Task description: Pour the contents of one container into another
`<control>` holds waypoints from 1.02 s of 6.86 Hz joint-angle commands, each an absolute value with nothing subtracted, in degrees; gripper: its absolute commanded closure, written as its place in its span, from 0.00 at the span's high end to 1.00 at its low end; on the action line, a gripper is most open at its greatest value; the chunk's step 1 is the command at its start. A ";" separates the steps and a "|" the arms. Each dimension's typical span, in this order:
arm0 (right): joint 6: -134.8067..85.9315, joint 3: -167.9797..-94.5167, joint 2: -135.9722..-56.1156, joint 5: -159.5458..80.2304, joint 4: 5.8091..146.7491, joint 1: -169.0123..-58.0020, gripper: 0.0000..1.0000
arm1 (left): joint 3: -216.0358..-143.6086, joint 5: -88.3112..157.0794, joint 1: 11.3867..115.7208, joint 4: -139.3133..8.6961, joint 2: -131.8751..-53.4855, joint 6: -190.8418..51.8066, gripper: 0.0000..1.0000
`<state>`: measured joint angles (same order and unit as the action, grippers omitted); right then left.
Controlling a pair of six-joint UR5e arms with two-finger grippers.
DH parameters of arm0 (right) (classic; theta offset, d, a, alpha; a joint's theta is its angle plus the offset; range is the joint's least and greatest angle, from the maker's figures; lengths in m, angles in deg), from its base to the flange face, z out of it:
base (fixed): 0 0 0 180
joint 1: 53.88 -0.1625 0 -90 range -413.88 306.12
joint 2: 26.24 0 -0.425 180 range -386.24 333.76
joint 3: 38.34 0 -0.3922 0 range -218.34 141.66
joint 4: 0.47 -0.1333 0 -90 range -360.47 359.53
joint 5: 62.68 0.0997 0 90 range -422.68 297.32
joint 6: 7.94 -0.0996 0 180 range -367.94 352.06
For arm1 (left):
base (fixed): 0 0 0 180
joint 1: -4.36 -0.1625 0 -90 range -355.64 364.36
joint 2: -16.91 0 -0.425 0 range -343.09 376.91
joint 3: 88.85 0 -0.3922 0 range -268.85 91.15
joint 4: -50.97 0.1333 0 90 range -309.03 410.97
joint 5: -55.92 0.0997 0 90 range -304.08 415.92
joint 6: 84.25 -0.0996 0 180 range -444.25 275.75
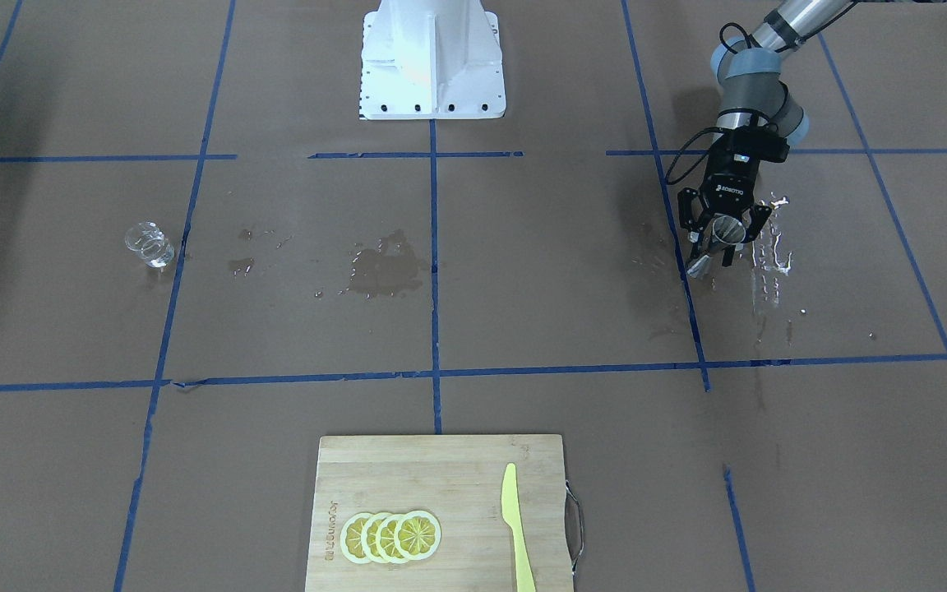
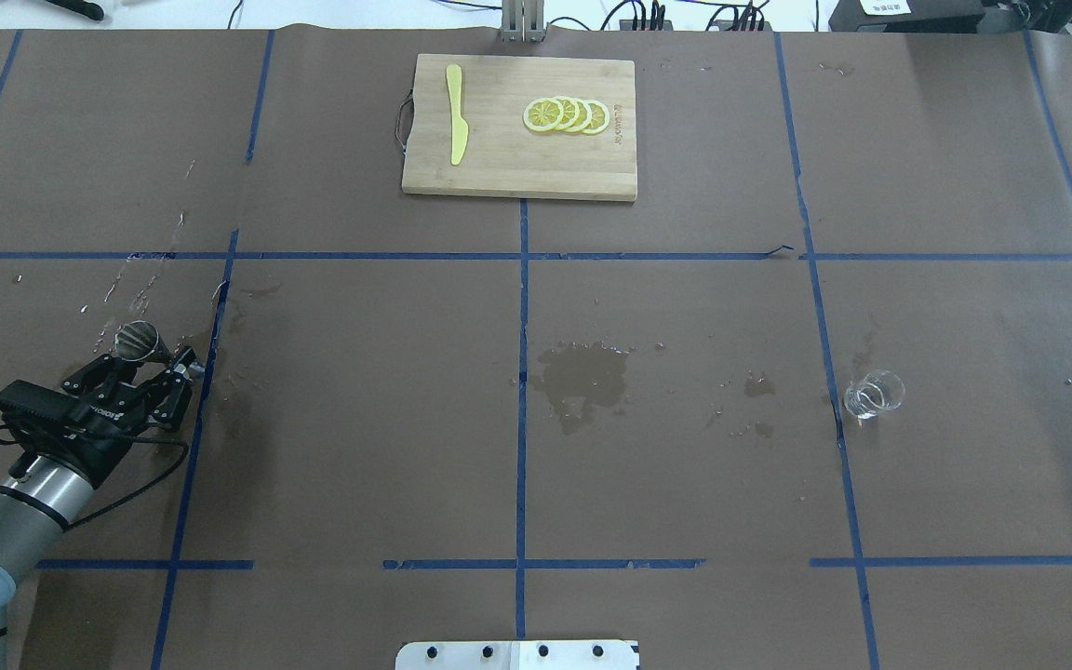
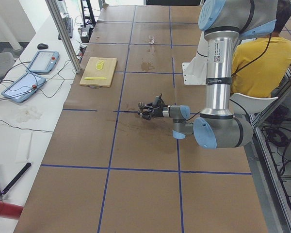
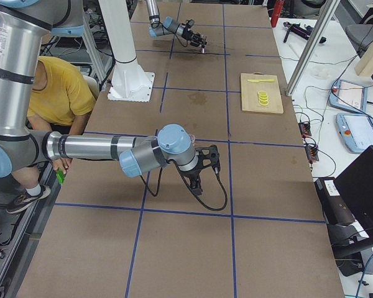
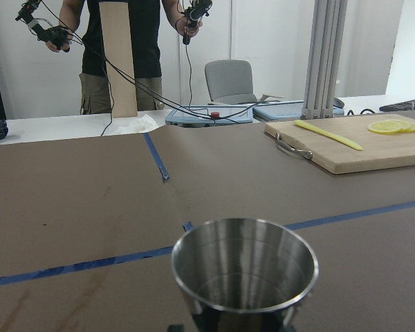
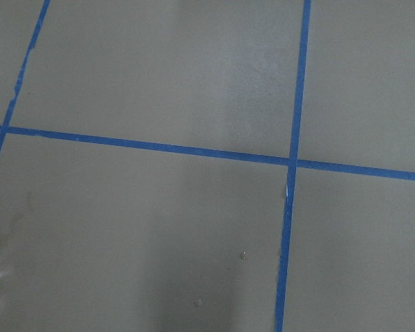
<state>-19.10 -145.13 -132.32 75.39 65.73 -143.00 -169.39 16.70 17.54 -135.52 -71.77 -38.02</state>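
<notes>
A brown paper-covered table [image 2: 685, 484], marked into squares by blue tape, is seen from above and from the sides. At the left end the left gripper [image 2: 147, 361] is around the steel jigger [image 5: 245, 270], not yet closed on it, low over the table. In the left wrist view the jigger's long axis stands close to upright, its mouth is turned up, and no liquid can be made out inside.

The clear glass cup [image 2: 874, 394] stands alone toward the right end, well apart from the jigger, with most of the table's width and 2 dark wet patches [image 2: 582, 377] between them. No gripper is touching it.

The right gripper [image 4: 205, 158] appears only in the side view from the right, low over the table; it is open. Its wrist camera shows only paper and tape.

The cup lies far to the right of the left gripper, so the right arm is judged much the nearer for fetching it. The pour is judged not yet begun.

A cutting board [image 2: 517, 163] with lemon slices [image 2: 566, 114] and a yellow knife [image 2: 455, 126] lies at the far edge.
</notes>
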 commanded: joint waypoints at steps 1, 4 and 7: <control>-19.10 -145.13 -132.15 75.40 65.80 -143.00 1.00 | -169.54 15.85 17.54 -135.71 -71.77 -38.02 0.11; -19.10 -145.13 -132.06 75.48 65.89 -143.00 1.00 | -170.24 12.50 17.89 -137.54 -71.59 -38.02 0.00; -19.62 -145.13 -131.97 75.48 65.89 -143.00 1.00 | -170.42 7.33 21.48 -147.02 -71.33 -50.31 0.00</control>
<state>-19.30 -145.10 -131.99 75.48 65.89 -143.00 -170.38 9.83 19.85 -143.61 -71.36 -42.10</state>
